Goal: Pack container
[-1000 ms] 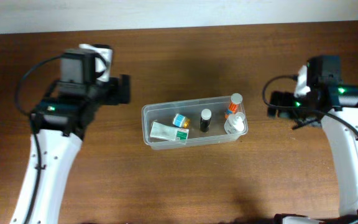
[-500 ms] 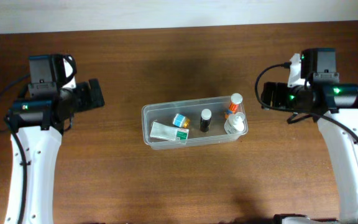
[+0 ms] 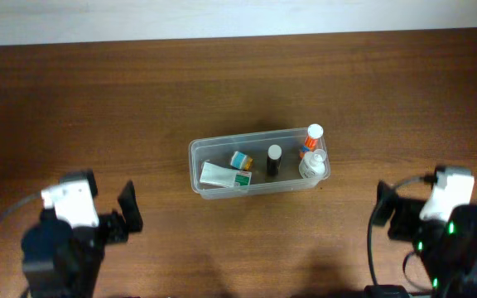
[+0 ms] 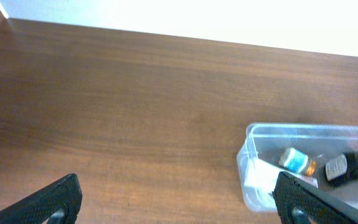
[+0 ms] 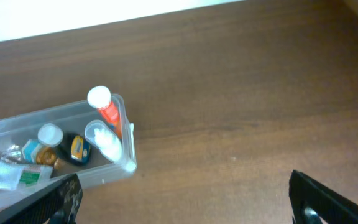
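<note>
**Item location.** Clear, translucent plastic rectangular tub with rounded corners and a rim (image 3: pixel 222 139): sits at approx. centre of the dark brown wooden worktop (image 3: pixel 98 99), long axis running left-right, slightly skewed. Nothing touches it from outside.

**Contents (5 pcs).**
- White flat tube w/ green label (image 3: pixel 222 175), lying at the left end.
- Small bottle w/ blue label (image 3: pixel 240 160), next to the tube.
- Dark bottle w/ white cap (image 3: pixel 274 159), mid-tub.
- Orange bottle w/ white cap (image 3: pixel 311 139) and clear bottle (image 3: pixel 311 165), both at the right end.

**Hand state.**
- Left hand (image 4: pixel 176 186): fingers wide apart, holding nothing, well clear of the tub.
- Right hand (image 5: pixel 184 180): same.

**Handling (est.).**
- Tub is prob. light.
- Walls are thin, so they likely flex under a squeeze.
- Plastic is smooth and may slip.
- Rim is the stiffest part.
- Contents are loose and may roll or topple if the tub tilts.

**Recommended hold.** Pinch one short end wall just under the rim, or take both short ends w/ one hand each. Keep the tub level. Use moderate force only.
</note>
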Controlling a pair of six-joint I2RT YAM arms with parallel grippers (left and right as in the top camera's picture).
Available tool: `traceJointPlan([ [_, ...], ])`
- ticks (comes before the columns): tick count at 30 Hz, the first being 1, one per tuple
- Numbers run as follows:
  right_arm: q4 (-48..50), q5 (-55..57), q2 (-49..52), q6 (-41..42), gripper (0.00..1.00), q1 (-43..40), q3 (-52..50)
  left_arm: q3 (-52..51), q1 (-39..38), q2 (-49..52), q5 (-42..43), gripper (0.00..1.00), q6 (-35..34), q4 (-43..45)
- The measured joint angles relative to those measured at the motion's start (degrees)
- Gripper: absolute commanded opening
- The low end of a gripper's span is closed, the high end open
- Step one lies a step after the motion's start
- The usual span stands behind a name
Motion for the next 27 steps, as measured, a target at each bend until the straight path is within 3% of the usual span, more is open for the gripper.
traceJointPlan([
  [10,-9.92,0.37,-11.41,0.02,0.98,0.0,-2.78,-2.56,0.0,-10.58,0.26,0.99,0.04,-17.49],
  [22,-10.75,0.37,-11.47,0.02,0.98,0.0,-2.93,-2.8,0.0,-10.58,0.28,0.99,0.04,-17.94],
  [27,-1.6,0.35,-14.95,-0.31,0.98,0.0,-8.07,-2.8,0.0,-10.58,0.28,1.0,0.04,-17.97],
])
